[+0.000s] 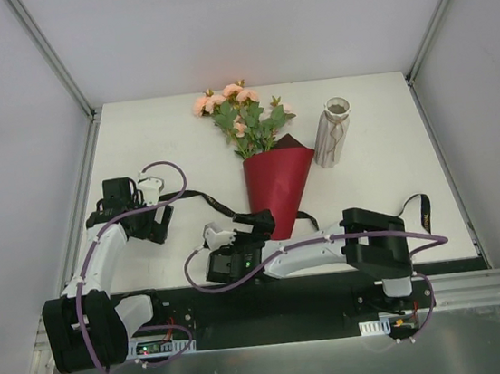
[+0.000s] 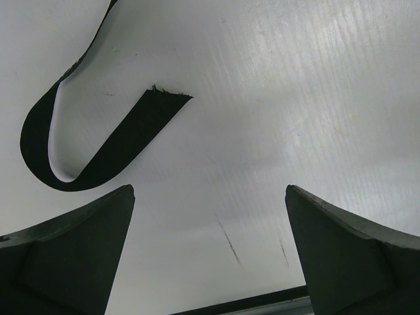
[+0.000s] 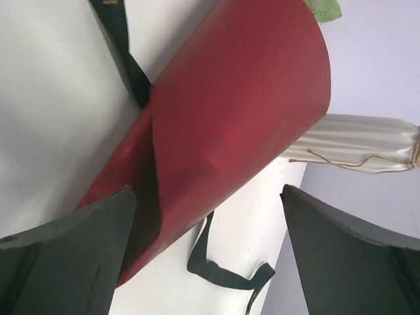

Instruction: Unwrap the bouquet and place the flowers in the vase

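Observation:
The bouquet (image 1: 278, 188) lies mid-table, a dark red paper cone (image 3: 243, 111) with pink-peach flowers (image 1: 238, 106) and green leaves spilling toward the back. A black ribbon (image 1: 198, 196) trails from the cone's narrow end to both sides. The pale ribbed vase (image 1: 333, 131) stands just right of the bouquet and also shows in the right wrist view (image 3: 354, 147). My right gripper (image 1: 253, 228) (image 3: 207, 191) is open at the cone's narrow end, with the paper next to its left finger. My left gripper (image 1: 156, 222) (image 2: 209, 191) is open over bare table, near a loose ribbon end (image 2: 111, 147).
The ribbon's right tail (image 1: 421, 207) loops toward the table's right side, and a curl of it (image 3: 226, 275) lies under the cone. White walls enclose the table (image 1: 170, 133) on three sides. A black strip (image 1: 299, 290) marks the near edge.

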